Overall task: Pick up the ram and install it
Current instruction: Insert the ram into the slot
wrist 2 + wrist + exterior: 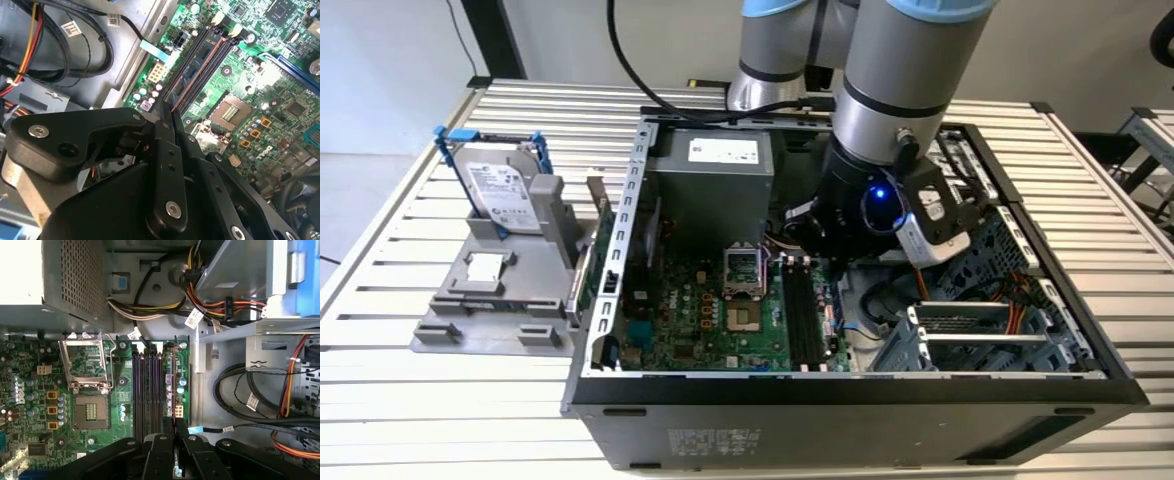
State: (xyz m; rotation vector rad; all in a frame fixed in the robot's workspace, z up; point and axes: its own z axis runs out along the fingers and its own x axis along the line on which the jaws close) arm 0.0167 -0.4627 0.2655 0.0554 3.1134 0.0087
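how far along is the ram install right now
Pickup looks done: the gripper is shut on the ram, held edge-on over the motherboard's black slots in the first wrist view. In hand: lining it up beside those slots, inside the open case. Left: seating it; whether it has entered a slot cannot be told.

One grey arm (pixel 907 90) descending from the exterior view's top centre, wrist pointing down, black hand (pixel 174 426) low in first wrist view, fingers (pixel 164 127) pressed together.

matt black plastic gripper (pixel 169 111), slatted metal table (pixel 440 400)
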